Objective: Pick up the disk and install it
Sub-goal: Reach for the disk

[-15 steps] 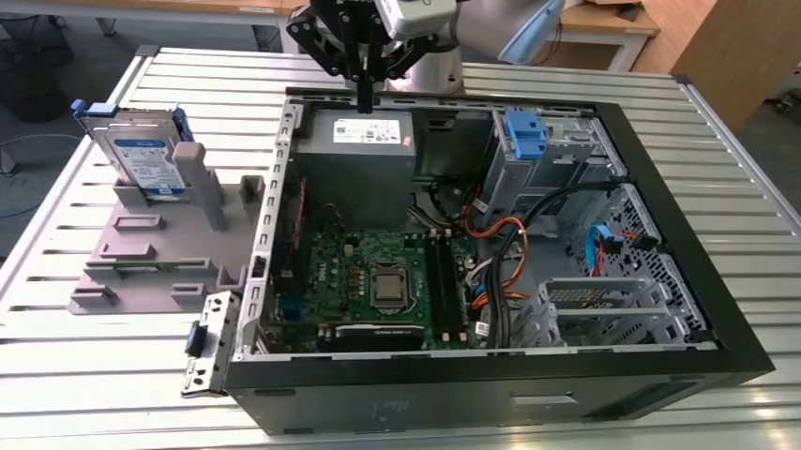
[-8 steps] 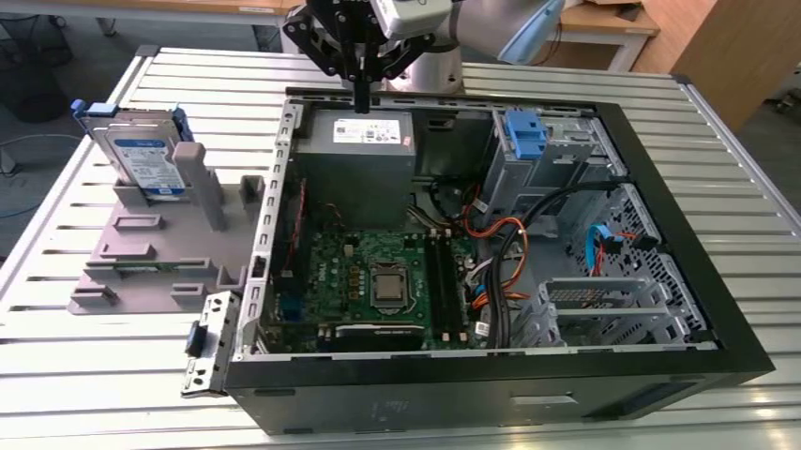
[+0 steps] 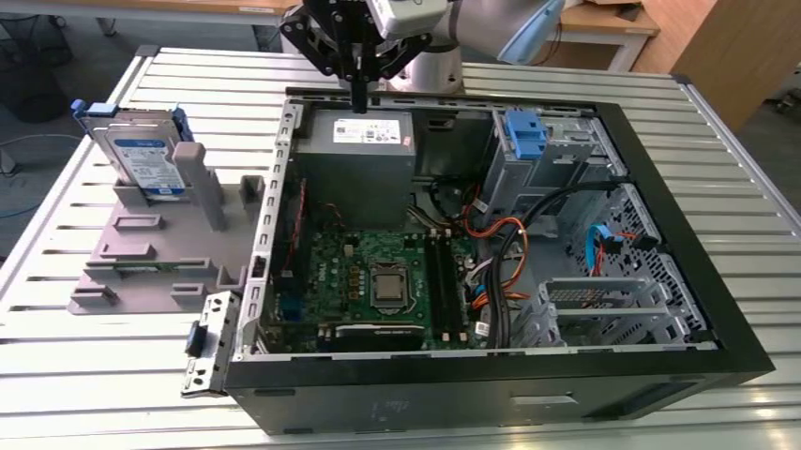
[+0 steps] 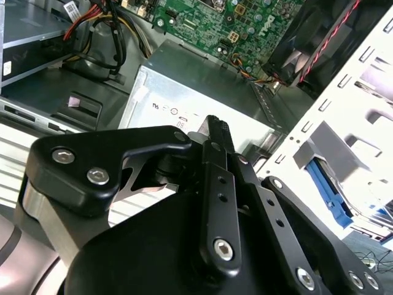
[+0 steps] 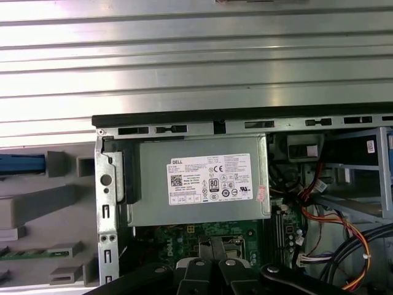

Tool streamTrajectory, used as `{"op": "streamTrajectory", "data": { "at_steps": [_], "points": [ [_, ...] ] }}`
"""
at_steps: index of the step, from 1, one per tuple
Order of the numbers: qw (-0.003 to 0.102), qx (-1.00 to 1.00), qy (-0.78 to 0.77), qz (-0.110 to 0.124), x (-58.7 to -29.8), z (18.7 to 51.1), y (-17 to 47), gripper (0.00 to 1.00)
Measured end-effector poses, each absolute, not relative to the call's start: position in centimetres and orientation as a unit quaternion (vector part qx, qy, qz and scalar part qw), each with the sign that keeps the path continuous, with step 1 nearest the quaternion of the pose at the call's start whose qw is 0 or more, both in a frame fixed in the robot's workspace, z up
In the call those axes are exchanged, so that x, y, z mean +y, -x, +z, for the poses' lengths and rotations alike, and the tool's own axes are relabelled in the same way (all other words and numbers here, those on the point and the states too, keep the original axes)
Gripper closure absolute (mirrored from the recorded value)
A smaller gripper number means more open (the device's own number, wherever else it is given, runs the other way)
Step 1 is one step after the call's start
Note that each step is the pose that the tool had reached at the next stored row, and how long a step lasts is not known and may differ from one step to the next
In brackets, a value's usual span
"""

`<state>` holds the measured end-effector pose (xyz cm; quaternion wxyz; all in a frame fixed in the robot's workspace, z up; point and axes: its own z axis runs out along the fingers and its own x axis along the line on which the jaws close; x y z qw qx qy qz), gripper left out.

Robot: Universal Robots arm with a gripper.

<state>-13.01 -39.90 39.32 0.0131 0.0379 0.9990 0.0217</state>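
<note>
Jaws clenched on nothing over power supply (image 3: pixel 356 141); disk (image 3: pixel 148 161) upright in grey stand (image 3: pixel 144 258)

Disk (image 3: pixel 148 161): silver metal, blue plastic edging. Table (image 3: pixel 75 366): ribbed metal. Stand (image 3: pixel 138 253): matt grey plastic.

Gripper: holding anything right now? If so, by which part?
Nothing is held. The gripper hangs shut and empty over the power supply. The disk stands in the grey holder outside the case.

An open computer case (image 3: pixel 438 405) with green motherboard (image 3: pixel 338 272) lies on a slatted table (image 3: pixel 113 394).
</note>
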Motion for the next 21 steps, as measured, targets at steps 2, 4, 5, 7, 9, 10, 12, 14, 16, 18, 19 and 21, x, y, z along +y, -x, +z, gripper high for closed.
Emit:
{"op": "streamTrajectory", "data": {
  "at_steps": [2, 4, 5, 7, 9, 10, 12, 14, 16, 18, 19, 21],
  "points": [
    [0.013, 0.999, -0.038, 0.022, -39.9, 39.3, 13.2, 0.89],
    [0.013, 0.999, -0.038, 0.022, -39.9, 39.3, 13.5, 0.89],
    [0.013, 0.999, -0.038, 0.022, -39.9, 39.3, 13.7, 0.89],
    [0.013, 0.999, -0.038, 0.022, -39.9, 39.3, 14.0, 0.89],
    [0.013, 0.999, -0.038, 0.022, -39.9, 39.3, 14.4, 0.89],
    [0.013, 0.999, -0.038, 0.022, -39.9, 39.3, 14.5, 0.89],
    [0.013, 0.999, -0.038, 0.022, -39.9, 39.3, 14.9, 0.89],
    [0.013, 0.999, -0.038, 0.022, -39.9, 39.3, 15.2, 0.89],
    [0.013, 0.999, -0.038, 0.022, -39.9, 39.3, 15.5, 0.89],
    [0.013, 0.999, -0.038, 0.022, -39.9, 39.3, 15.7, 0.89],
    [0.013, 0.999, -0.038, 0.022, -39.9, 39.3, 15.8, 0.89],
    [0.013, 0.999, -0.038, 0.022, -39.9, 39.2, 15.9, 0.89]
  ]
}}
